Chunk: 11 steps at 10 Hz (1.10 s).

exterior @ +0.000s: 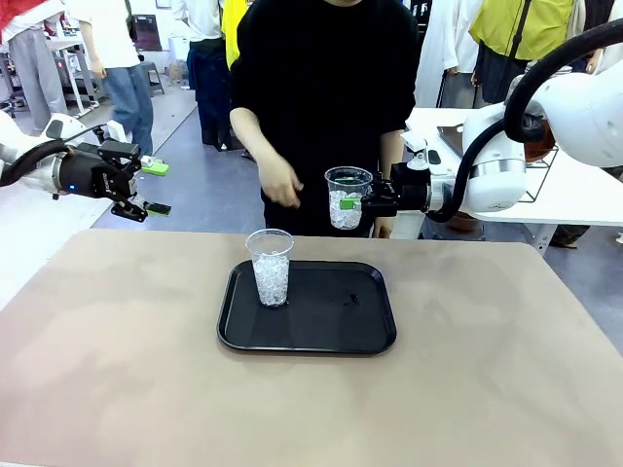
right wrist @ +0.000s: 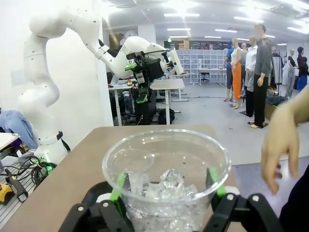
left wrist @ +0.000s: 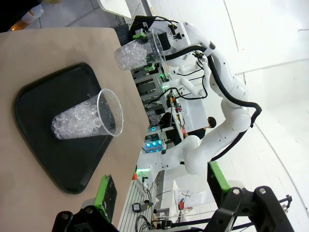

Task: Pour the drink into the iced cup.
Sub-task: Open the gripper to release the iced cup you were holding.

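Right gripper (exterior: 350, 204) fingers (right wrist: 118, 186) are clamped on an iced cup (exterior: 348, 190), one green pad each side around its middle. Cup is upright, ice roughly halfway up, hanging in the air at the far edge of the table (exterior: 487, 389). Person's hand (exterior: 280, 183) is just beside it, fingers loose, not touching.

Left gripper (exterior: 154, 188): jaws spread wide, nothing between them. It sits off the table's left side, raised, pointing in toward the middle.

Second iced cup (exterior: 270, 268) stands upright in the far-left part of the black tray (exterior: 331, 331), mid-table, well apart from both grippers.

Drink (exterior: 540, 144): an amber-brown patch behind the right arm, over by the white side table at right. Mostly hidden, can't make out the container.
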{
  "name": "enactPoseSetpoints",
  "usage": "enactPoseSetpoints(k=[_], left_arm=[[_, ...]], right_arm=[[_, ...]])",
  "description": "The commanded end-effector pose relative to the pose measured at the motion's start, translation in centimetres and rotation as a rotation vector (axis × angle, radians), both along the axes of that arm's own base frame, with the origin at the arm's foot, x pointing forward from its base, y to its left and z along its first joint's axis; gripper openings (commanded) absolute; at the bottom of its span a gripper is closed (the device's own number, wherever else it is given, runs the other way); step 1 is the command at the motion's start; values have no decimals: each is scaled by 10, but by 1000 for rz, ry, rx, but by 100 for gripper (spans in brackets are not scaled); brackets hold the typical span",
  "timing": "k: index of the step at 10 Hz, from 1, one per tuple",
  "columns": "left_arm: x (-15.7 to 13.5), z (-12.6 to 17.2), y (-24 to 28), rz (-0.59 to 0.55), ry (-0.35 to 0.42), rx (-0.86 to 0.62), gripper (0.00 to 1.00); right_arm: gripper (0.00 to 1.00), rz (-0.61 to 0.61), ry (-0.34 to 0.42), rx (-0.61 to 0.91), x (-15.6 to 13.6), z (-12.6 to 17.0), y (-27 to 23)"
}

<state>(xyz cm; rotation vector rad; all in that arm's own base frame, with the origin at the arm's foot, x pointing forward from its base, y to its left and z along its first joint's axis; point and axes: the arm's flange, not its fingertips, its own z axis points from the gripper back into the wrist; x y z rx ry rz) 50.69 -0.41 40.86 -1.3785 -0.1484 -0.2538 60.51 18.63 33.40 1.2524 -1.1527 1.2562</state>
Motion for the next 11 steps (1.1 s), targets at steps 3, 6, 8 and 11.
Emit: enactPoseSetpoints(k=[3, 6, 8, 11], left_arm=[[0, 0, 1, -2, -2, 2, 100], [0, 0, 1, -2, -2, 2, 100], [0, 0, 1, -2, -2, 2, 100], [0, 0, 1, -2, -2, 2, 100]], right_arm=[[83, -5, -8, 0, 1, 5, 1], [83, -5, -8, 0, 1, 5, 1], [83, -5, -8, 0, 1, 5, 1], [83, -5, -8, 0, 1, 5, 1]])
